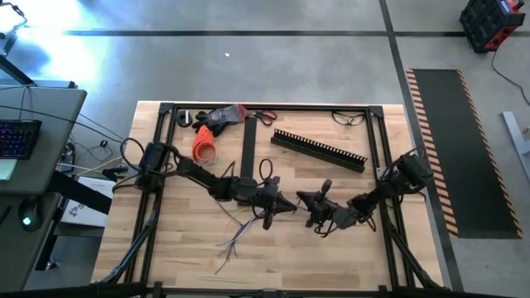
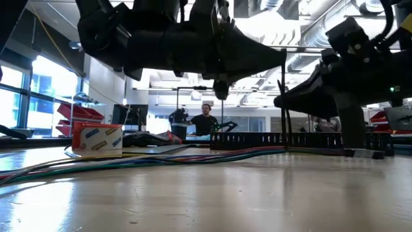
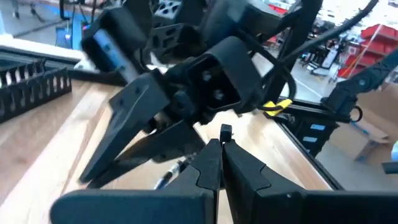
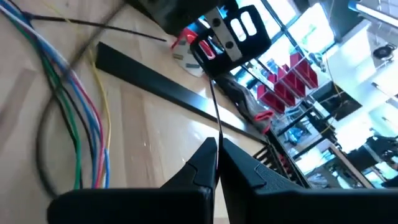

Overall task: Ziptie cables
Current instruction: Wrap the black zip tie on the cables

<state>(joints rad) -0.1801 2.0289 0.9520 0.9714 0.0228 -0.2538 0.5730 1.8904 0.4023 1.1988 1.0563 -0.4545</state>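
Facing tip to tip over the table (image 1: 348,248), left hand (image 1: 286,205) and right hand (image 1: 301,199) both pinched together, cables (image 1: 234,234) loose below.

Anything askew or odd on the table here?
Only the loose bunch of thin multicoloured cables: unbundled, their free ends splay across the wooden tabletop below the shut left gripper. Nothing looks spilled or damaged.

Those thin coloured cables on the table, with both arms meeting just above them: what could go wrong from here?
1. The right gripper is shut on a thin black strand, probably the ziptie; being so thin, it may slip out.
2. The left gripper and the right one sit very close together, so they might bump.
3. The cables lie splayed and loose, so some could escape the bundle.
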